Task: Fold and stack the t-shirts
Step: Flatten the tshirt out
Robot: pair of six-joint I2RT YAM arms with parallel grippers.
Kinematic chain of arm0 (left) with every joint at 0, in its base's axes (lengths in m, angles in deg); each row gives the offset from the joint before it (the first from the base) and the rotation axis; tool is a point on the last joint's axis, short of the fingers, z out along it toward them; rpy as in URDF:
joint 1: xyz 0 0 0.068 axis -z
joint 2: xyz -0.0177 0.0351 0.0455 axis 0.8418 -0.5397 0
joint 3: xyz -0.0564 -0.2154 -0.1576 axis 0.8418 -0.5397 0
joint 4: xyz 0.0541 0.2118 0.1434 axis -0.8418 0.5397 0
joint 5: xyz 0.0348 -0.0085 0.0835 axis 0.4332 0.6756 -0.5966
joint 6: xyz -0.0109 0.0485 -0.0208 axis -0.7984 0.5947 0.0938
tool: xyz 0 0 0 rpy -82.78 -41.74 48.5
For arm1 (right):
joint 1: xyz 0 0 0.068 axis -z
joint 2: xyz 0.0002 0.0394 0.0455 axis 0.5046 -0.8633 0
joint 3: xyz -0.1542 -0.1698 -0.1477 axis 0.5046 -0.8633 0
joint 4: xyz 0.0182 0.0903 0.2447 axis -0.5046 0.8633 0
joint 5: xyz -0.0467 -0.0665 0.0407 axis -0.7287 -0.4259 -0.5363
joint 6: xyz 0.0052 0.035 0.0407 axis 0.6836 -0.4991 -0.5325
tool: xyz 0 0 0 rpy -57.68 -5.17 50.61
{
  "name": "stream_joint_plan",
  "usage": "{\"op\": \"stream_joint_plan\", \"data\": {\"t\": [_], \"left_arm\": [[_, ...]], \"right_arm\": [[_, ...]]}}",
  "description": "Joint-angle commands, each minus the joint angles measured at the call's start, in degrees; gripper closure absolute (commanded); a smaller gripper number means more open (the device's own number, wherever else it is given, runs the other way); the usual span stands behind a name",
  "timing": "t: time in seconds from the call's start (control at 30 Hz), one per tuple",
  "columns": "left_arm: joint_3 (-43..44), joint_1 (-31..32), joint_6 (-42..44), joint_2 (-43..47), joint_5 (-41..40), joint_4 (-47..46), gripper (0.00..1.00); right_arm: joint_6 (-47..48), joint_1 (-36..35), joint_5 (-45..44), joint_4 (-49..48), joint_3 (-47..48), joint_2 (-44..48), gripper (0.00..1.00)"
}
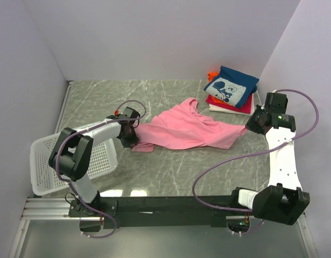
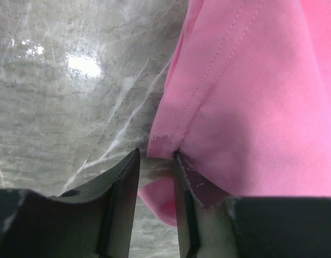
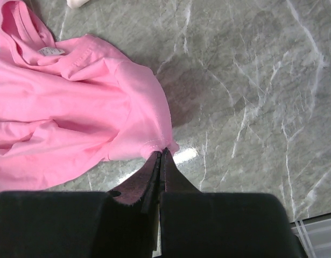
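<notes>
The black rail point(image 1: 165, 204) at the near edge carries both arm bases. In the right wrist view the right gripper point(image 3: 161, 153) fills the bottom. Its jaws are pressed together with no gap, and a hem corner of the pink tee point(image 3: 63, 113) is pinched at the tips. In the left wrist view the left gripper point(image 2: 156, 153) shows its jaws apart by a narrow gap, with table and a bit of pink visible through it. A stitched hem corner of the pink tee point(image 2: 262, 107) sits right at the tip of one finger, and cloth drapes down that finger's outer side. I cannot tell whether any of it is caught.

From above, the pink tee point(image 1: 187, 129) lies crumpled across the middle of the grey marbled table point(image 1: 170, 166), its collar toward the back. It is drawn out between the left gripper point(image 1: 130, 141) and the right gripper point(image 1: 250, 126).

In the far right corner sits a folded stack. The navy tee point(image 1: 231, 86) with white cartoon print is on top, a red tee point(image 1: 224, 103) lies under it and a white tee point(image 1: 219, 109) is at the bottom. A bit of orange tee point(image 1: 211, 74) pokes out behind.

A white mesh basket point(image 1: 44, 166) stands at the left edge, partly under the left arm.
</notes>
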Motion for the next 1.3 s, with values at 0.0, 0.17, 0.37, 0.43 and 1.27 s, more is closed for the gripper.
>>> {"op": "stream_joint_plan", "data": {"t": [0.0,0.17,0.37,0.43,1.27], "left_arm": [[0.39,0.3,-0.82,-0.22,-0.93,-0.43,0.64],[-0.4,0.3,-0.64,-2.07,-1.72,-0.87,0.73],[0.74,0.3,0.41,-1.98,-3.57,0.35,1.0],[2.41,0.3,0.68,-1.63,-4.62,1.5,1.0],[12.25,-7.26,0.24,13.4,-1.03,4.41,1.0]], "right_arm": [[0.09,0.52,0.22,-2.2,-0.5,-0.02,1.0],[0.0,0.44,0.31,-2.03,-0.15,-0.02,1.0],[0.0,0.52,0.14,-2.02,0.29,-0.28,1.0],[-0.26,0.52,0.4,-2.11,0.38,-0.37,1.0],[-1.67,0.52,3.04,-2.81,4.85,-1.51,1.0]]}}
